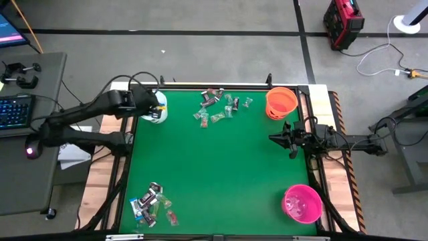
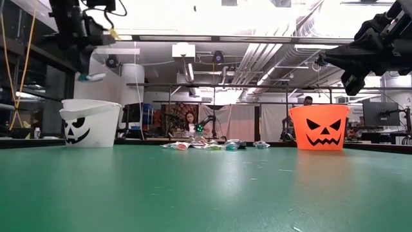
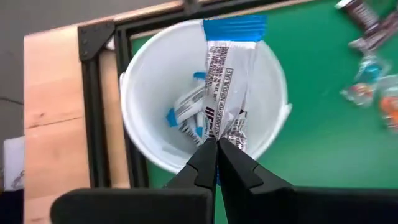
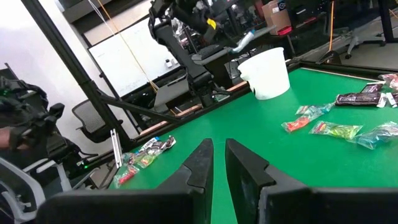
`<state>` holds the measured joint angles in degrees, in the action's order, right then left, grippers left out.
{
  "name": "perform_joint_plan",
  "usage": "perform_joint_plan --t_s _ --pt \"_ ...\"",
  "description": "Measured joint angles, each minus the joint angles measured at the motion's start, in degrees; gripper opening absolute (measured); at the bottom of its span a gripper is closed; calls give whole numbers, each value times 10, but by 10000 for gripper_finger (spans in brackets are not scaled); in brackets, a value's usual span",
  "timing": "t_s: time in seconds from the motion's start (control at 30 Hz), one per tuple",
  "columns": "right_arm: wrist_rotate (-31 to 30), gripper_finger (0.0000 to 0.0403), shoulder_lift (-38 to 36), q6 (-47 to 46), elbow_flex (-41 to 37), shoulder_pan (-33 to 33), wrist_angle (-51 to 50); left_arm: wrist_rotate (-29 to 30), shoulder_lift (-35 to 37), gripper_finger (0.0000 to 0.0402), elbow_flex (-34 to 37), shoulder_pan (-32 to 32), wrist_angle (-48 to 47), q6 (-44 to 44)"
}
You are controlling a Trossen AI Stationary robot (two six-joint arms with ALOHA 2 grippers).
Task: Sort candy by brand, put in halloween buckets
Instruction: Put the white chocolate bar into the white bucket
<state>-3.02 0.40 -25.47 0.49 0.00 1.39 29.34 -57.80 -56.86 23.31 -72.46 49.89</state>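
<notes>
My left gripper (image 3: 217,142) hangs over the white bucket (image 3: 134,124) at the table's far left corner, shut on a blue-and-white candy (image 3: 227,74). More blue-and-white candy (image 3: 186,112) lies on that bucket's floor. My right gripper (image 1: 273,138) waits at the table's right edge between the orange bucket (image 1: 281,102) and the pink bucket (image 1: 301,203). Its fingers stand a little apart with nothing between them. Loose candy lies on the table in a far pile (image 1: 221,106) and a near-left pile (image 1: 152,204). My left gripper pinches one end of the candy's wrapper (image 3: 214,134) between its two fingertips, coming from above and slanting down. The candy reaches out beyond the fingertips over the bucket's mouth. In the low view its free end (image 2: 94,77) is clear above the bucket's rim.
The table's black frame (image 3: 93,124) and wooden side boards run close beside the white bucket. The middle of the green mat (image 1: 221,174) is bare. People sit in the room beyond the table's far edge.
</notes>
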Motion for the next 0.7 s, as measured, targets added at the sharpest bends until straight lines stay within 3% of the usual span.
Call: perform_joint_plan --t_s 0.17,0.47,0.57,0.7 --pt "0 35 0 0 0 0 0 -25 -11 24 26 14 5 -17" --pt "0 35 0 0 0 0 0 -22 -16 124 29 46 63 -75" --pt "0 35 0 0 0 0 0 -84 -16 152 29 48 80 -95" --pt "0 35 0 0 0 0 0 -250 -11 174 29 9 96 -97"
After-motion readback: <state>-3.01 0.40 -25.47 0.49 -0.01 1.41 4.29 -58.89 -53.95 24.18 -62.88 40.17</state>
